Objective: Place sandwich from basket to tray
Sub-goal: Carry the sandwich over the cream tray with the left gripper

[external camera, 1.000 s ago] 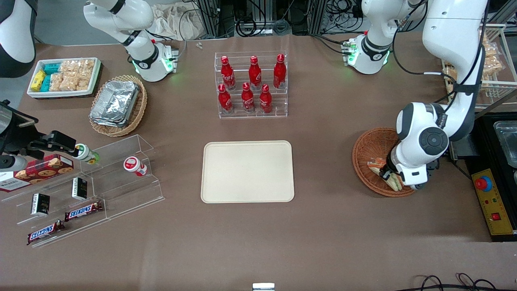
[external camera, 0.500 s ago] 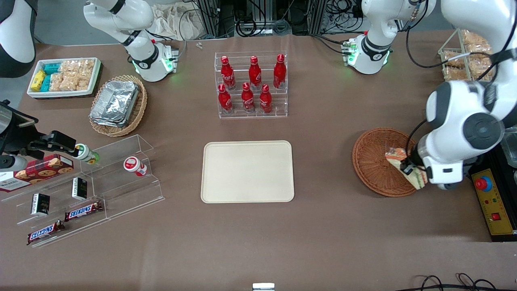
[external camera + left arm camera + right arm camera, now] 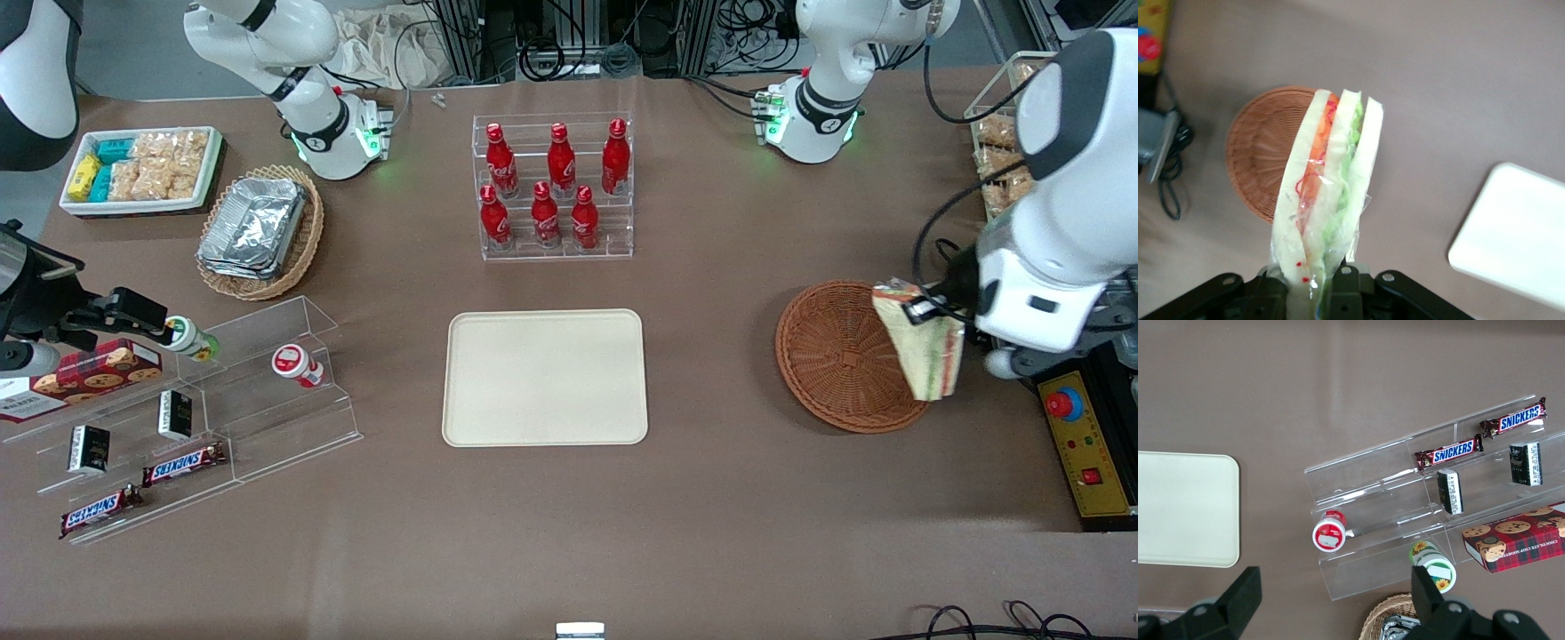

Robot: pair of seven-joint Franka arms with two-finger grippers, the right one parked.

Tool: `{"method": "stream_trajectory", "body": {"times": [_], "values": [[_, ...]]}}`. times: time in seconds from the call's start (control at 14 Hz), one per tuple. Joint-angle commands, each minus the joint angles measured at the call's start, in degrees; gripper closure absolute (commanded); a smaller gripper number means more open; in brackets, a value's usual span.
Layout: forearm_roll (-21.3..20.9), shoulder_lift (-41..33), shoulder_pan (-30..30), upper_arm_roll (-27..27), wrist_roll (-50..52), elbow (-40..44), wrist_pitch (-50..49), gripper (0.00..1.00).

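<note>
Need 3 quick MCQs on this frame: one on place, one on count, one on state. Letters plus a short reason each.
1. Where is the sandwich?
A. flat in the basket
B. held up over the basket's rim
C. on the tray

2. How many red bottles stand in the clear rack?
A. four
B. six
C. eight

3. What is on the tray?
A. nothing
B. a sandwich
C. a bottle

Key: 1 B, the gripper clamps it above the basket. 2 B, the red bottles stand three and three. 3 A, the tray shows only bare cream surface.
</note>
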State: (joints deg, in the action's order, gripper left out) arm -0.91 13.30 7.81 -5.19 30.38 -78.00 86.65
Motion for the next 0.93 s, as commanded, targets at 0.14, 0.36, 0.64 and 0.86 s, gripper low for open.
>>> {"method": "stream_trajectory", "body": {"times": [0.14, 0.36, 0.64, 0.86], "values": [[0.7, 4.1, 0.2, -9.1, 1.3, 2.5, -0.8, 1.0], [0.8, 7.3, 3.7, -10.6, 1.8, 2.2, -0.3, 1.0], [1.1, 11.3, 7.6, -10.7, 5.6, 1.6, 7.4, 1.0], [0.7, 15.0, 10.3, -10.7, 6.8, 1.5, 11.9, 1.0]]}}
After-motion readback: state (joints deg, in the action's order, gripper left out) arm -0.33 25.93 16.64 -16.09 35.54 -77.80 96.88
